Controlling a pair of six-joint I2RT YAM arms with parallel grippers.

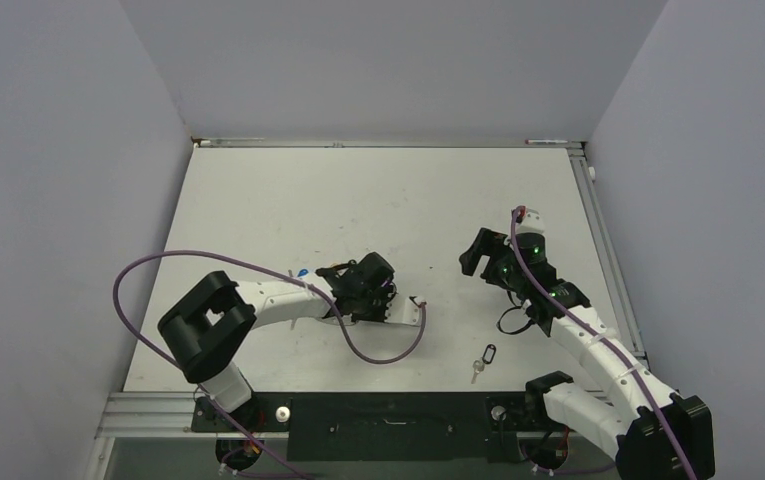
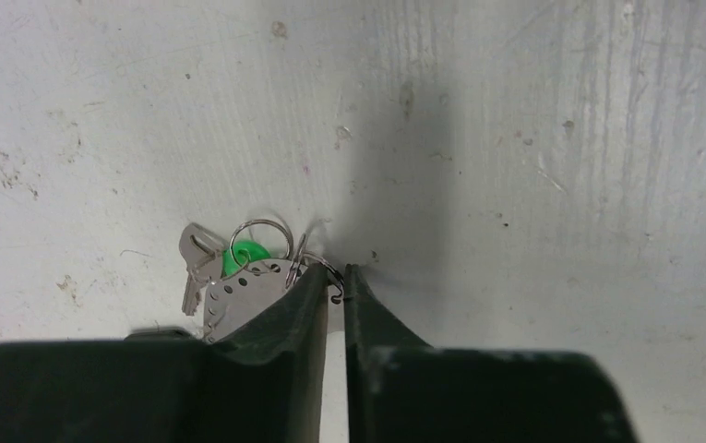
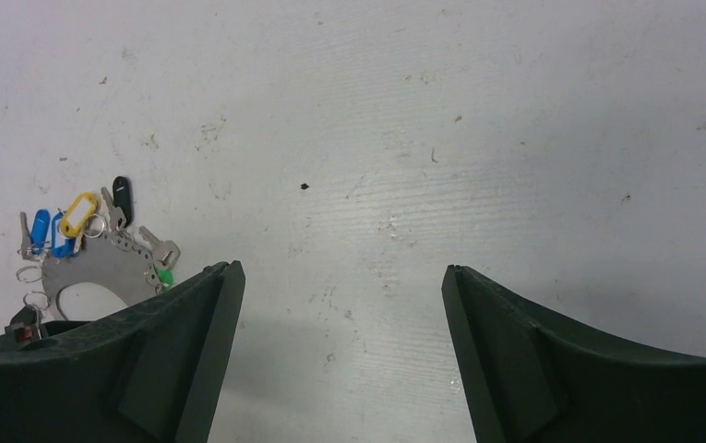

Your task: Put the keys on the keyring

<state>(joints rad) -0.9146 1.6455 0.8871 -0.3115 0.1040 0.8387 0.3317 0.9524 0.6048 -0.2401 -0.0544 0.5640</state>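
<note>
My left gripper (image 2: 335,273) is shut on the hooked end of a thin silver wire (image 2: 338,293), part of the keyring. Beside its left finger lies a silver perforated crescent plate (image 2: 243,291) with small rings, a silver key (image 2: 197,263) and a green key head (image 2: 243,256). The right wrist view shows the plate (image 3: 100,268) ringed by keys with blue (image 3: 41,229), yellow (image 3: 78,214), black (image 3: 122,192) and green (image 3: 162,275) tags. My right gripper (image 3: 341,268) is open and empty above bare table, to the right of the bunch. In the top view my left gripper (image 1: 373,290) sits mid-table and my right gripper (image 1: 485,258) is right of it.
A loose key with a black tag (image 1: 484,358) lies near the front edge between the arm bases. A purple cable (image 1: 388,355) on my left arm hangs in a loop above the table. Grey walls close in the table (image 1: 288,190) on three sides.
</note>
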